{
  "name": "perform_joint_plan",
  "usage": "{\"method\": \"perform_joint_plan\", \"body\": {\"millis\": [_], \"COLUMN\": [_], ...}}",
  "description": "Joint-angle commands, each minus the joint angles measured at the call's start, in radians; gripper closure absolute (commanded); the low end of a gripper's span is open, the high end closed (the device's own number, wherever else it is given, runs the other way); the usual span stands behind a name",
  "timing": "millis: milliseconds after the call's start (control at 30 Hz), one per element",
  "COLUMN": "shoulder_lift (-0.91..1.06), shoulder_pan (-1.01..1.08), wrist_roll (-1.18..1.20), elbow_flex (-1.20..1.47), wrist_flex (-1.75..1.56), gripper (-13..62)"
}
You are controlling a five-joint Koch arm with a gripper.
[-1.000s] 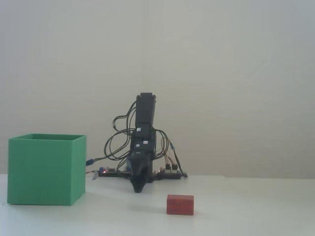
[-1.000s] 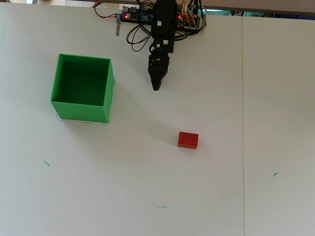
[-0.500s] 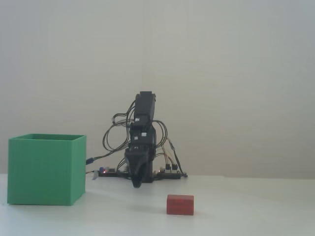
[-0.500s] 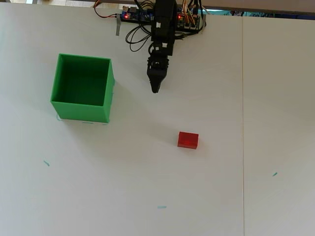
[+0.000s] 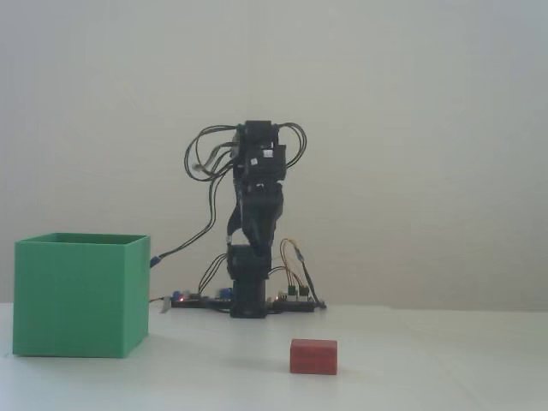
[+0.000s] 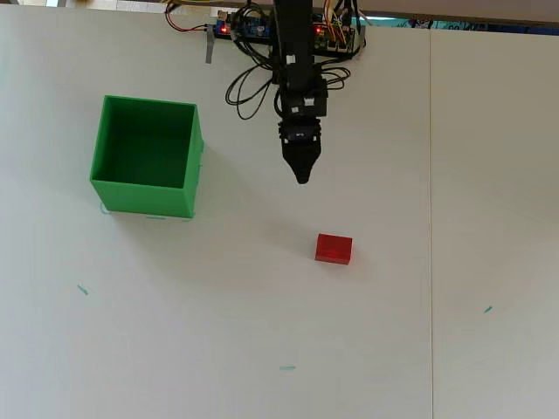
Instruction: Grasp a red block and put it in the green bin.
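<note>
The red block (image 5: 313, 356) lies on the white table near the front; in the overhead view (image 6: 334, 249) it sits below and slightly right of the gripper. The green bin (image 5: 79, 295) stands at the left, open on top and empty inside, as the overhead view (image 6: 144, 195) shows. My gripper (image 6: 302, 177) hangs in the air with its jaws together in a point, holding nothing. It is well above the table, apart from both the block and the bin. In the fixed view the gripper (image 5: 254, 240) points down toward the table in front of the arm.
The arm's base with circuit boards and wires (image 6: 253, 26) stands at the table's far edge, also seen in the fixed view (image 5: 291, 300). A seam (image 6: 430, 218) runs down the table at the right. Small green marks (image 6: 82, 289) dot the table.
</note>
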Motion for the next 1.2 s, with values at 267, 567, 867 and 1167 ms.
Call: {"method": "perform_joint_plan", "body": {"millis": [267, 567, 867, 1167], "shoulder_lift": [-0.229, -0.477, -0.58, -0.569], "shoulder_pan": [-0.049, 0.035, 0.124, 0.087], "wrist_roll": [-0.055, -0.103, -0.08, 0.244], "elbow_flex": [-0.405, -0.669, -0.701, -0.701], "wrist_flex": [0.078, 0.212, 0.344, 0.433], "gripper": [13.9, 14.0, 14.9, 14.9]}}
